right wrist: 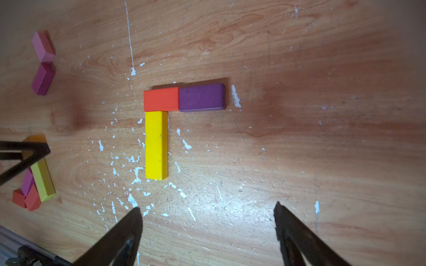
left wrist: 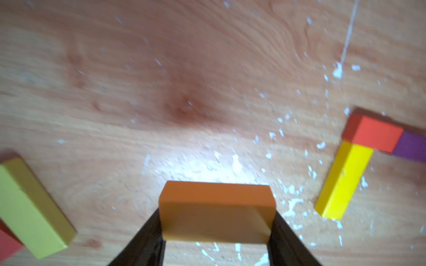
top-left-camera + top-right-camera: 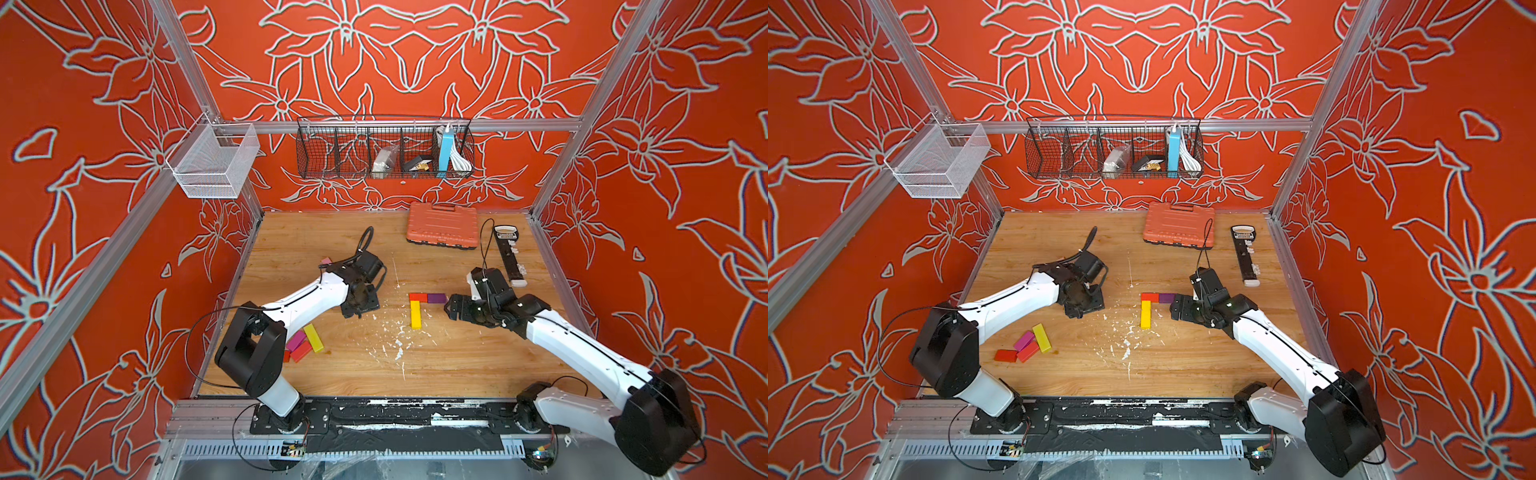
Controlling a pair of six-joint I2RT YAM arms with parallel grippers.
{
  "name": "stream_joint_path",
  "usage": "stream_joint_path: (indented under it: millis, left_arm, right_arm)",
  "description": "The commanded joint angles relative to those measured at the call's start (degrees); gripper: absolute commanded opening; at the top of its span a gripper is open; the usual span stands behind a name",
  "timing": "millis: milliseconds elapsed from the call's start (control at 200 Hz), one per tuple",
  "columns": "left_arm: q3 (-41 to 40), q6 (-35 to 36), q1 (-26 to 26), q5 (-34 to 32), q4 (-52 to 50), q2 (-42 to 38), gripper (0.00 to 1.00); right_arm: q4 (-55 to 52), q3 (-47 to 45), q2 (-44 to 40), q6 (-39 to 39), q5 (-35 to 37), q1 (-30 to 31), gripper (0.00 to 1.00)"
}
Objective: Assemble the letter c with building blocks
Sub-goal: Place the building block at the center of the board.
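The left gripper [image 2: 216, 214] clamps an orange block [image 2: 215, 195], unseen in both top views. The right gripper [image 1: 207, 207] gapes empty beside the purple block [image 1: 201, 97].

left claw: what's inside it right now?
An orange block, clamped in the left claw. The left wrist view shows it plainly. In both top views the claw's own body covers the block.

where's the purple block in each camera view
Top view: purple block right of centre, just off the right hand.
Top view: same spot.
Left wrist: cut off at the frame edge, beyond the held orange block.
Right wrist: whole, near mid-frame.
Shared landmark: the red block touching its end, with the yellow bar completing an L.
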Motion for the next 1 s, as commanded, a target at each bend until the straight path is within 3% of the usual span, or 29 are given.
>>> stream_joint_path:
  millis: [0, 220, 430, 996]
  left_arm:
    - [0.40, -4.14, -5.95, -0.44, 0.51, -0.03, 0.61]
    - [4.11, -9.30, -15.93, -1.12, 1.64, 6.41, 0.63]
    - [8.26, -12.11, -21.86, -2.74, 2.03, 12.32, 0.63]
    - [15.95, -14.88, -25.48, -3.50, 0.86, 22.59, 0.63]
  right_arm:
    - [-2.57, -1.76, -1.77, 0.66, 2.25, -0.93, 0.92]
    - [-3.44, -3.80, -3.37, 1.44, 2.40, -1.96, 0.92]
    - [-2.99, -5.35, -3.55, 1.61, 2.43, -2.41, 0.92]
    - [-3.33, -8.22, -5.99, 0.80, 2.07, -3.50, 0.92]
